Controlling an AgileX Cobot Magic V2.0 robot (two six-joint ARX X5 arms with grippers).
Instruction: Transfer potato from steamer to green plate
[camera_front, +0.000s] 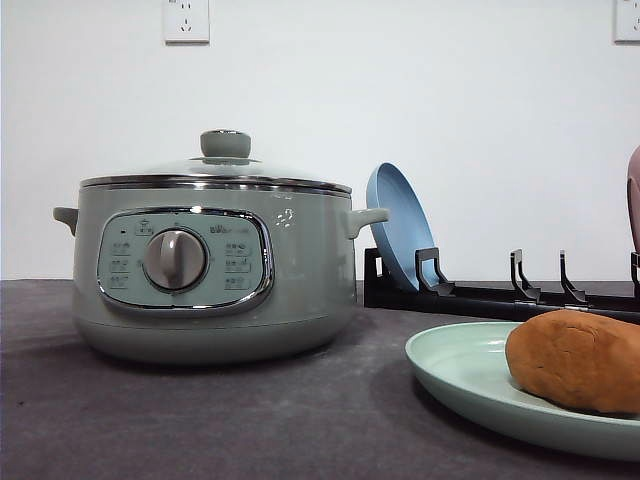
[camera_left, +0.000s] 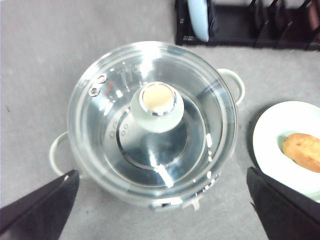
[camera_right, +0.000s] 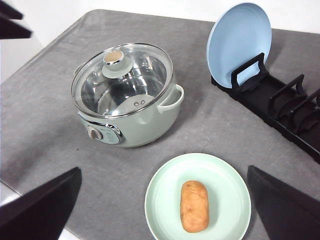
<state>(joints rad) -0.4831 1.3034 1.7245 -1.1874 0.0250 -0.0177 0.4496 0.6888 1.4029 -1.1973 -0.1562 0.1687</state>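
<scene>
- Finding the potato (camera_front: 575, 360) lying on its side on the green plate (camera_front: 450, 365), at the lower right of the front view, partly cut off by the frame's right edge.
- Seeing the steamer (camera_front: 210, 280) standing at left-centre of that view on the grey table (camera_front: 300, 420), well apart from the plate, with its glass lid (camera_front: 160, 172) seated on the rim and nothing showing inside through the glass in the wrist views.
- Noting a blue plate (camera_front: 395, 235) leaning upright in a black rack (camera_front: 500, 298) behind, right of centre in the front view; not part of the job.
- Looking down from the left gripper (camera_left: 162, 172) straight onto the lid knob, with jaws spread wide and released, dark fingers (camera_left: 45, 205) to either side of the pot and touching nothing.
- Looking down from the right gripper (camera_right: 164, 170) over the plate and the potato, jaws likewise spread and empty, high above the table.
- Judging the transfer as done: potato out of the pot, resting on the right plate, lid back on.
- Judging the step in hand as the close of the task, not a fresh grasp.
- Calling next, most likely, for nothing more than lifting both arms clear and keeping away from the lid knob and the plate rim, so as not to nudge either.
</scene>
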